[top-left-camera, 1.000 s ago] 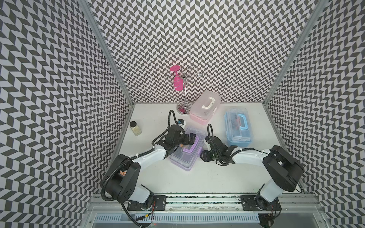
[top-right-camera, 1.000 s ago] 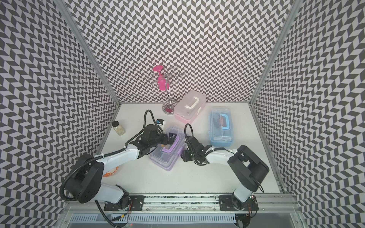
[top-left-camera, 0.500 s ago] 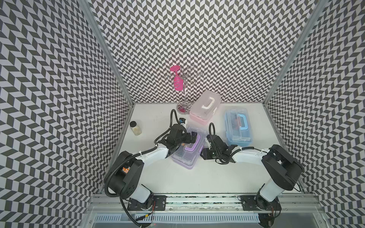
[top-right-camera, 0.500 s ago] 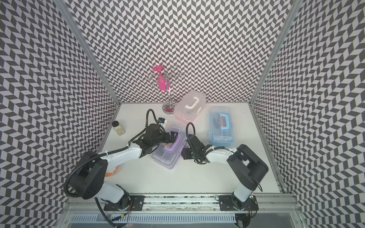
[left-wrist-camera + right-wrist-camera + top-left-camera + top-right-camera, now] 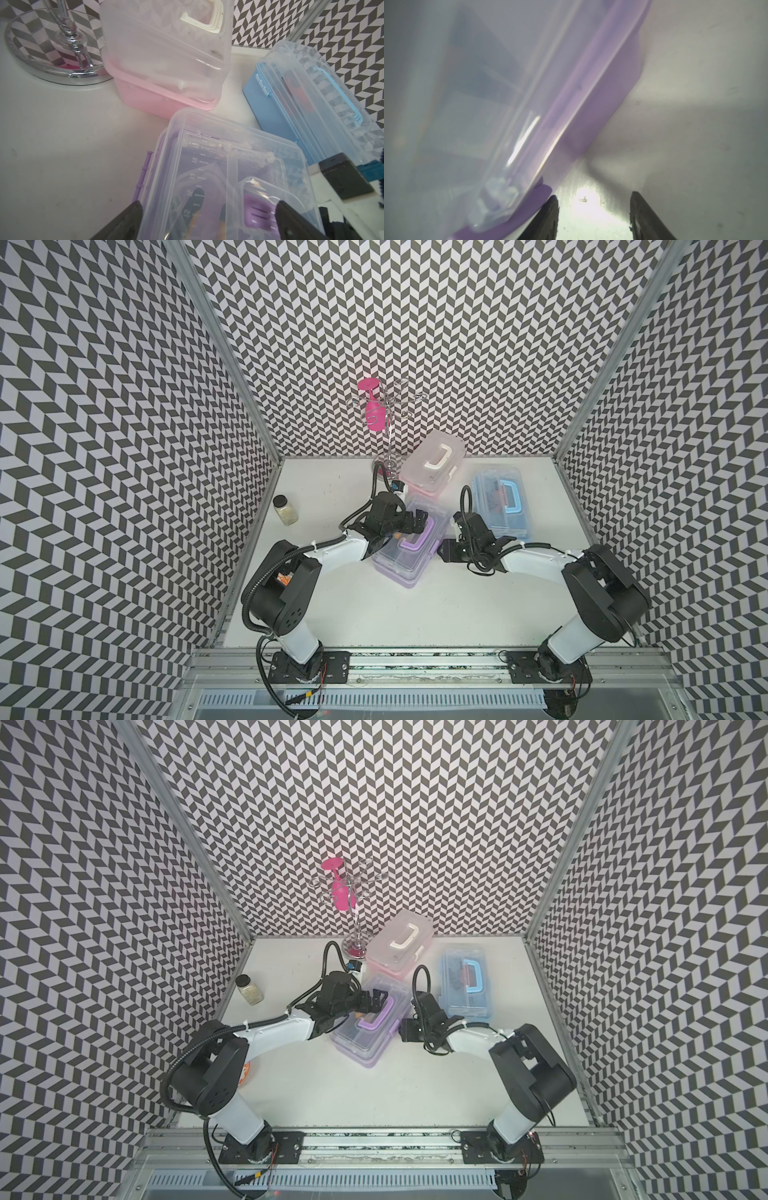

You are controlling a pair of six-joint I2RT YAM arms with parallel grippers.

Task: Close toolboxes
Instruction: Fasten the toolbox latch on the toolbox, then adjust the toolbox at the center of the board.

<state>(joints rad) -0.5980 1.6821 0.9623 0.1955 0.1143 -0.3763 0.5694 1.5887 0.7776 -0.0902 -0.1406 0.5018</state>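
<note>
Toolboxes, top views: three small rectangular plastic boxes with clear lids sit on the white table (image 5: 374, 614); every lid looks lowered onto its base.
Purple toolbox, top views: the purple toolbox (image 5: 405, 562) (image 5: 365, 1042) lies between the two grippers, with its purple handle facing up.
Left gripper, top views: the left gripper (image 5: 419, 516) (image 5: 376, 996) hangs over the far end of that lid, just beside the handle.
Right gripper, top views: the right gripper (image 5: 444, 549) (image 5: 404, 1029) sits low at the box's long side, just beside it. I cannot tell whether they touch.
Other boxes, top views: the pink toolbox (image 5: 432, 464) (image 5: 399, 946), which has a white handle, stands beyond the left gripper. The light-blue toolbox (image 5: 500, 502) (image 5: 465, 982) lies beyond the right gripper.
Bystanders, top views: a small glass jar with a dark cap (image 5: 285, 510) stands well apart from the left gripper. A chrome wire stand (image 5: 388, 435) beyond the left gripper holds an upturned pink wine glass (image 5: 372, 410).
Left wrist view: the left gripper (image 5: 206, 207) is spread wide, its black fingers (image 5: 124, 224) straddling the purple toolbox (image 5: 207, 155) and clamping nothing. The pink toolbox (image 5: 166, 62) and light-blue toolbox (image 5: 291, 116) lie ahead.
Right wrist view: the right gripper (image 5: 593, 196) stands parted, with bare table (image 5: 695, 104) between its fingers. The blurred purple toolbox (image 5: 581, 104) is just beside one fingertip.
</note>
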